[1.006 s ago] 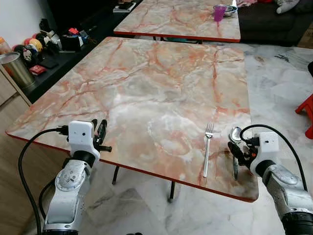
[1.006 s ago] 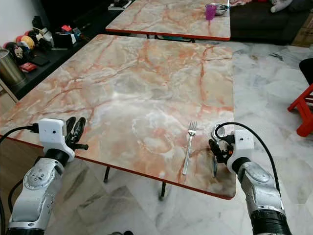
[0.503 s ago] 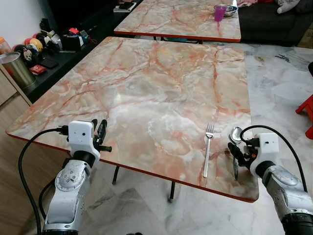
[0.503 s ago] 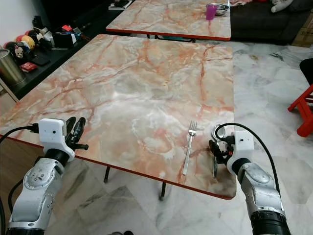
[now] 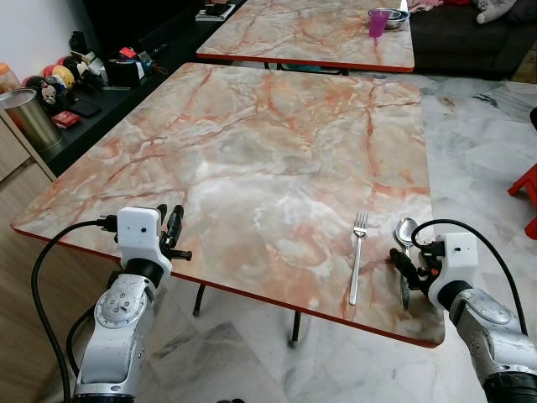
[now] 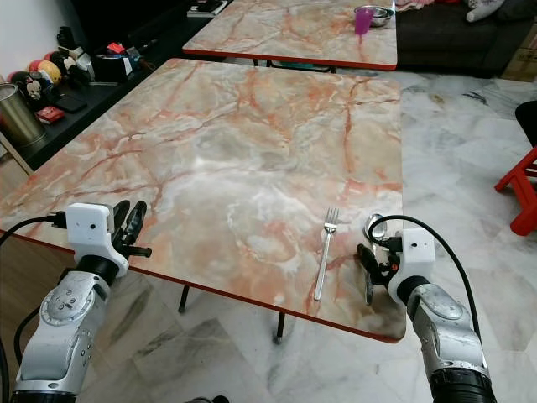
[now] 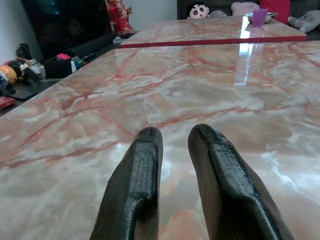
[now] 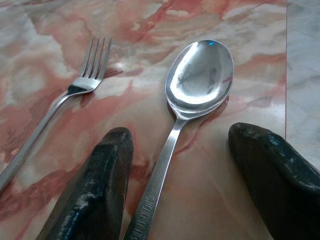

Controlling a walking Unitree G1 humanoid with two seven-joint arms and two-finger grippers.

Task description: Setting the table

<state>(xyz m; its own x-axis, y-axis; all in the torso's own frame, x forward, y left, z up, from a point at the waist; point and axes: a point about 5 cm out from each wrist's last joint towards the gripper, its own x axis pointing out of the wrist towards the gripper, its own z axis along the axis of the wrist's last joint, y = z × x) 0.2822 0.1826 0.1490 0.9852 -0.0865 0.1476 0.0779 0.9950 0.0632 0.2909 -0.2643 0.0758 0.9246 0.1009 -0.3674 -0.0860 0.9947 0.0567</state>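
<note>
The spoon [image 8: 192,102] lies flat on the marble table [image 5: 277,143], near the front right corner, with its bowl facing up and pointing away from the robot. The fork [image 5: 357,256] lies just beside it, on its left, and the two do not touch. The right gripper [image 8: 200,180] sits low over the spoon's handle with its two black fingers [image 8: 95,190] wide apart, one on each side, and neither one looks to be pressing on the handle. To me the spoon looks about to be gripped. The good thing to do now is to close that gripper's fingers on the spoon's handle. The table edge is near, so a push could slide the spoon off. The left gripper [image 7: 175,185] waits at the front left edge of the table, holding nothing, with its fingers close together and only a thin gap between them. A purple cup [image 5: 377,22] and a metal bowl [image 5: 391,14] stand on the far table [image 5: 310,34].
</note>
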